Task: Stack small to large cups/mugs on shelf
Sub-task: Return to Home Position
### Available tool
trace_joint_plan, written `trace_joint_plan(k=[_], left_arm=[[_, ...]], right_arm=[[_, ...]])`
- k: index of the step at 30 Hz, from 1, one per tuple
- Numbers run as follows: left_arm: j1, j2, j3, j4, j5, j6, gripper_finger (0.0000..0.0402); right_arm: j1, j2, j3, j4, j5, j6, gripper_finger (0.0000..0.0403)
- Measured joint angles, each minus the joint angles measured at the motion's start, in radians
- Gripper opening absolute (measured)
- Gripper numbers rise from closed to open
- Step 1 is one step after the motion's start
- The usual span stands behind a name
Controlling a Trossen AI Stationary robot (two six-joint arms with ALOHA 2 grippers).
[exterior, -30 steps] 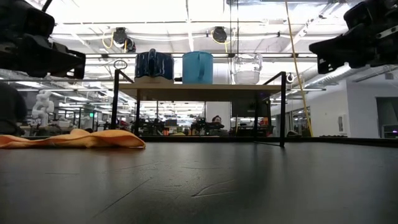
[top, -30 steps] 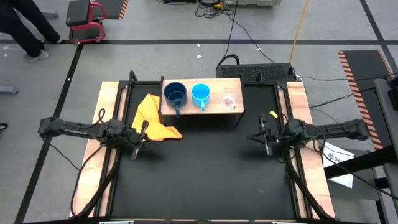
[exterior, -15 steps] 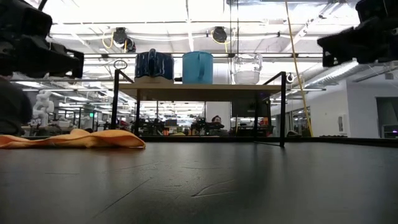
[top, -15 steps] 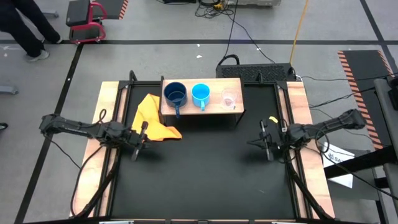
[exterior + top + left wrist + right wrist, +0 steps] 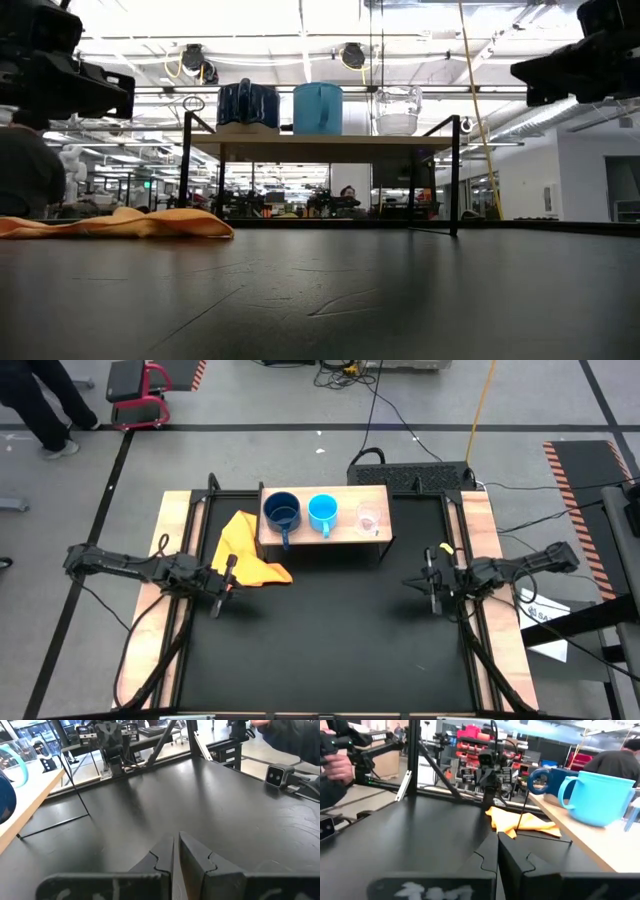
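Grippers two, cups three, shelf one

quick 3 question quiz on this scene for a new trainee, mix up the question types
1. True or false: the light blue mug stands between the dark blue mug and the clear glass cup on the shelf.
2. The yellow cloth lies: A on the shelf, B on the black tabletop, C inside a mug.
3. Fill in: the left claw and right claw are both ___, holding nothing.

Key: 1 true; 2 B; 3 shut.
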Motion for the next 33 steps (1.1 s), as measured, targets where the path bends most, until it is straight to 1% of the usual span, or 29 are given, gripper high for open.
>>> trace_joint_plan(k=[5,9,14,18,22,29,33], left_arm=[[0.000,0.000,0.000,0.000,-0.002,0.000,0.0031],[0.000,0.000,0.000,0.004,-0.011,0.000,0.0031],[0.000,0.000,0.000,0.012,-0.013,0.000,0.0031],[0.000,0.000,0.000,0.022,-0.019,-0.001,0.0031],[0.000,0.000,0.000,0.018,-0.045,0.001,0.0031],[0.000,0.000,0.000,-0.019,-0.125,0.015,0.0031],[0.000,0.000,0.000,-0.033,-0.163,0.016,0.0031]], right_arm=[[0.000,-0.078,-0.032,-0.034,0.000,0.005,0.0000],[0.000,-0.113,-0.060,-0.055,0.000,0.005,0.0000],[-0.009,-0.118,-0.061,-0.065,-0.002,-0.014,0.0000],[-0.058,-0.117,-0.062,-0.060,0.000,-0.016,0.0000],[-0.119,-0.117,-0.062,-0.072,-0.009,-0.008,0.0000],[-0.193,-0.113,-0.063,-0.101,-0.151,-0.005,0.0000],[-0.214,-0.113,-0.064,-0.106,-0.188,0.011,0.0000]])
